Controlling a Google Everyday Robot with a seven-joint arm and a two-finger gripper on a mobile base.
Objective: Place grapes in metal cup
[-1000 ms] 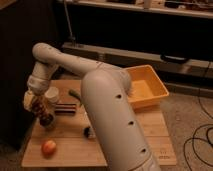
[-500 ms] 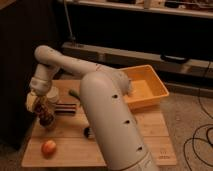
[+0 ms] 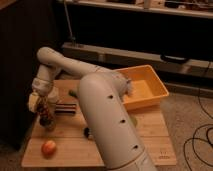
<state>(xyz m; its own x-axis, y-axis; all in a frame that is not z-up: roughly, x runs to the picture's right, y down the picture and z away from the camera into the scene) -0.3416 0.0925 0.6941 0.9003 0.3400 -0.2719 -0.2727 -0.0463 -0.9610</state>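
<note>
Change: the gripper has lowered slightly over the bench's left side; the grapes ride with it, now hanging clear of the wood.
Arm (image 3: 107,107): wide white limb fills the centre foreground, bends back to the left.
Bench (image 3: 150,135): pale wooden top.
Yellow bin (image 3: 145,87): on the far right of the bench, tilted.
Gripper (image 3: 42,102): above the left edge, pointing down, fingers clenched on the grapes.
Grapes (image 3: 46,116): dark reddish bunch dangling beneath the fingers.
Apple (image 3: 48,147): front left corner, below the grapes, apart.
Metal cup: cannot tell where it stands.
</note>
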